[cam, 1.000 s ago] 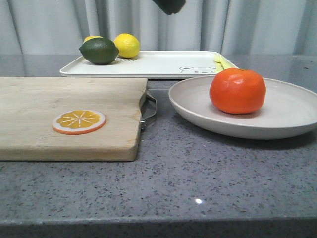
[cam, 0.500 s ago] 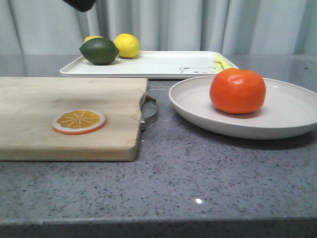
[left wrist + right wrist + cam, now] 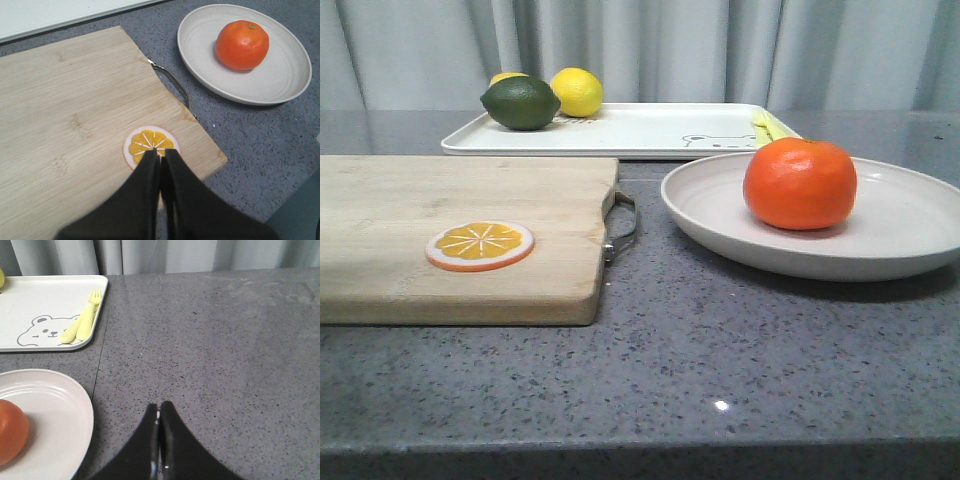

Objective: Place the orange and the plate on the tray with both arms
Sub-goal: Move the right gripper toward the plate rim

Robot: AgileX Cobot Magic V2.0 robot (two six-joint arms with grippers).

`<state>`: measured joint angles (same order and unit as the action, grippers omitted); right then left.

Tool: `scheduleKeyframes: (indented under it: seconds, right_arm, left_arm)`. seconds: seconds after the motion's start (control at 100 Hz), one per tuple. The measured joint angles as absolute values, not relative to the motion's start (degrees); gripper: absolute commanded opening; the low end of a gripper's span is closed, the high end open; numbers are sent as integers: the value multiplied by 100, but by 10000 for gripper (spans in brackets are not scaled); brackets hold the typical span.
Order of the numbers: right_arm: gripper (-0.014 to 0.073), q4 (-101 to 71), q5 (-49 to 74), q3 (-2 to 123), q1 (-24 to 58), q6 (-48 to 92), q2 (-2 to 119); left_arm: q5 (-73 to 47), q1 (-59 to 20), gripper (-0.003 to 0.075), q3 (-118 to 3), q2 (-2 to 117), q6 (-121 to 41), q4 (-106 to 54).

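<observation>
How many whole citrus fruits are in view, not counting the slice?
4. The orange sits on the plate. On the tray's far left end: a green lime, a yellow lemon, and another yellow fruit mostly hidden behind the lime.

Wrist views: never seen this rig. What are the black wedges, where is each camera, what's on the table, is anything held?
It is a two-armed robot. One camera looks forward over the table; the other two sit on the wrists. The black wedges are the fingers of the left gripper and the right gripper. Both are shut and hold nothing.

On the grey table: an orange on a plate, and a wooden cutting board with an orange slice on it. At the back, a tray with a bear drawing carries a lime, two lemons and a yellow fork.

The left gripper is above the slice; the right is above bare table beside the plate.
</observation>
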<state>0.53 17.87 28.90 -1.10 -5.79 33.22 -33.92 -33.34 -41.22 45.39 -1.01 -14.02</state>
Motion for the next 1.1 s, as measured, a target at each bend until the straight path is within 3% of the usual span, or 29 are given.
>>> scheduleKeyframes:
  seconds: [0.48,0.84,0.94,1.1]
  right_arm:
    - [-59,53,2445,3071,-110,-579,3427]
    - [-54,53,3730,4308,-56,-432,4910]
    - [-8,0,3923,4670,110,-408,5386]
    - [146,0,4231,5196,428,-396,6146]
  left_arm:
    - [-3477,-3334,-19,-2878,2654,-88,-1402]
    - [-3499,-3334,-19,-2867,2567,-88,-1402]
    - [-3499,-3334,-19,-2867,2567,-88,-1402]
    - [-3499,-3334,-19,-2867,2567,-84,-1402]
